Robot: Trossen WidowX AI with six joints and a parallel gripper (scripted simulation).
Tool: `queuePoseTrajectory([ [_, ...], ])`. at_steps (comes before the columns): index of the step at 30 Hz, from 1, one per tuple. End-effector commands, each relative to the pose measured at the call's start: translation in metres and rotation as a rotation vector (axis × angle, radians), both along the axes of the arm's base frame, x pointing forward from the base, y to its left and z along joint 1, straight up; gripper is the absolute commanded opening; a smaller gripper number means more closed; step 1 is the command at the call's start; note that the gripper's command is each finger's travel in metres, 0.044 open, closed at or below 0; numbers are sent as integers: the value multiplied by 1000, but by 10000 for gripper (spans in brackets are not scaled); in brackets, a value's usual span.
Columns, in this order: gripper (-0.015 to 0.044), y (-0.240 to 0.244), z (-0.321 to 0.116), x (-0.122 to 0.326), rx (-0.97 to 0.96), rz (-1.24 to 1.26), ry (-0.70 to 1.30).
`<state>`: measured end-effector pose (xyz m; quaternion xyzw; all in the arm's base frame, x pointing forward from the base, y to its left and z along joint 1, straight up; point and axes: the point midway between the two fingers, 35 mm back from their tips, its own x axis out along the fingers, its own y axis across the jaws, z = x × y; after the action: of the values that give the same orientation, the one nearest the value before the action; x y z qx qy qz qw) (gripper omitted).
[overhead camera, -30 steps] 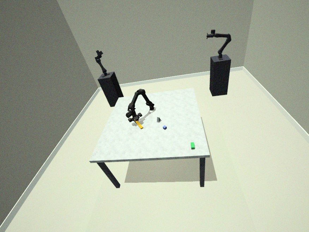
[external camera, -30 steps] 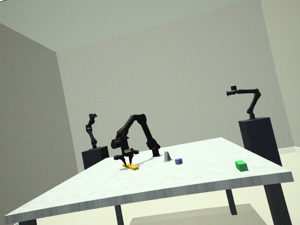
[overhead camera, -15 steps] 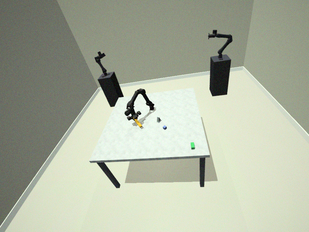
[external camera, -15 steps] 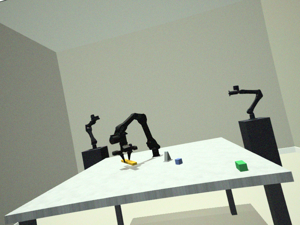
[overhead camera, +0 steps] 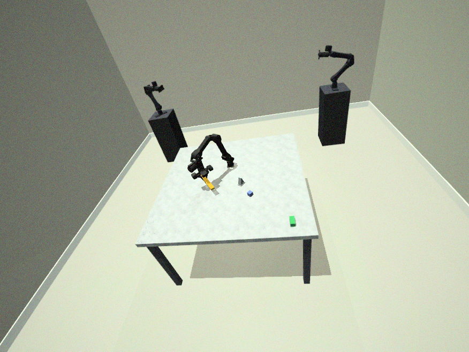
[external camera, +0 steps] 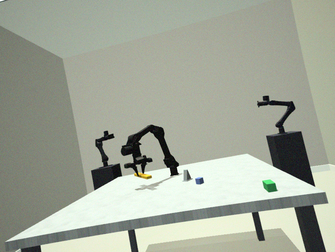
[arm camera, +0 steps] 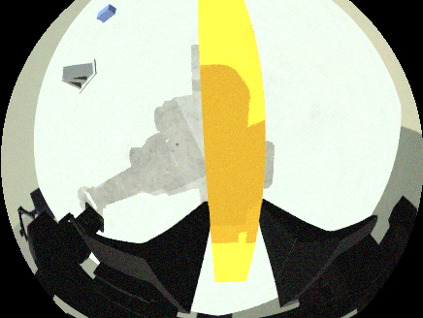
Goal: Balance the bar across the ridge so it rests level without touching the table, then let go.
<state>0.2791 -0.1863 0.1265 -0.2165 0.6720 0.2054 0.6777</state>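
Note:
The long yellow-orange bar [overhead camera: 207, 183] [external camera: 146, 176] [arm camera: 234, 145] is held between the fingers of my gripper [external camera: 140, 174] [arm camera: 236, 206], which is shut on it nearer one end. In the exterior view the bar hangs a little above the table [overhead camera: 242, 223] [external camera: 168, 208], with its shadow apart from it. It looks roughly level. The small grey ridge [overhead camera: 240, 181] [external camera: 186, 175] [arm camera: 79, 72] stands on the table to the right of the bar in the top and exterior views, and nothing lies on it. In the top view the fingertips are hard to make out.
A small blue cube [overhead camera: 249, 193] [external camera: 199, 180] [arm camera: 105, 14] sits close to the ridge. A green block [overhead camera: 292, 220] [external camera: 269, 185] lies near the table's front right corner. Two other arms stand on dark pedestals [overhead camera: 333, 115] [overhead camera: 165, 134] beyond the table.

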Motion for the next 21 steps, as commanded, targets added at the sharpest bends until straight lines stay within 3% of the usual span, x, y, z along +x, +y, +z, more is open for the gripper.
queuePoseTrajectory([
  [1,0,0,15,1,-6,3,-14],
  [21,0,23,43,5,-1,-79,-16],
])
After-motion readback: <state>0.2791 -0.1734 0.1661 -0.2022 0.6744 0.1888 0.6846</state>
